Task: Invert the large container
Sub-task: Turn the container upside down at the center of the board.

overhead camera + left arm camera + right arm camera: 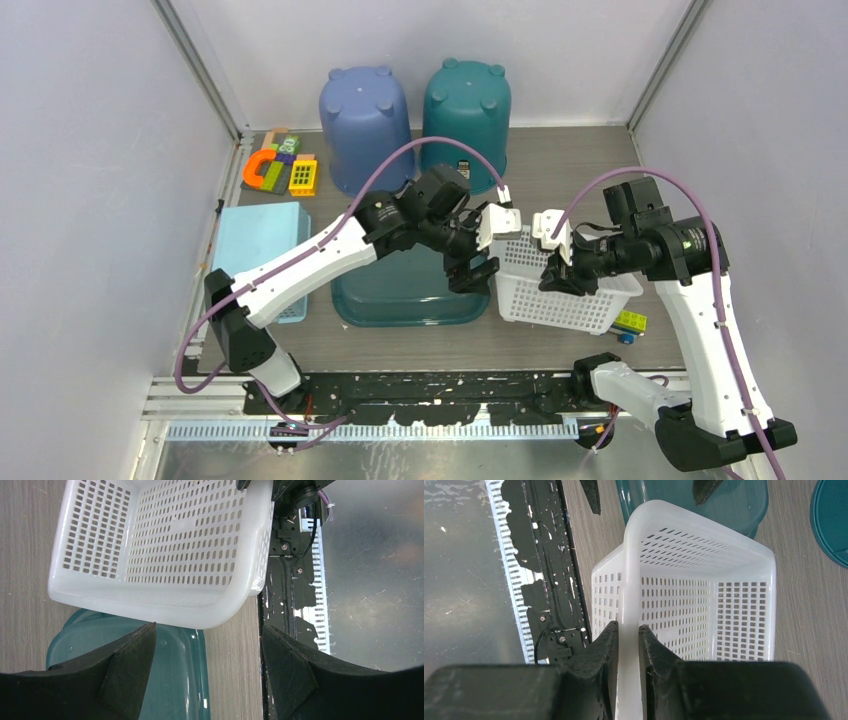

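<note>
On my left, the left gripper (pixel 472 270) hangs with fingers spread wide above the teal tub (pixel 395 295), just beside the white basket (pixel 565 298), placed, I'd judge, to steady the flip. The basket, which I take for the large container, is held tilted right of centre above the table (pixel 560 170), not yet inverted. The right gripper (pixel 628 630) is pinched on its rim to roll it.
</note>
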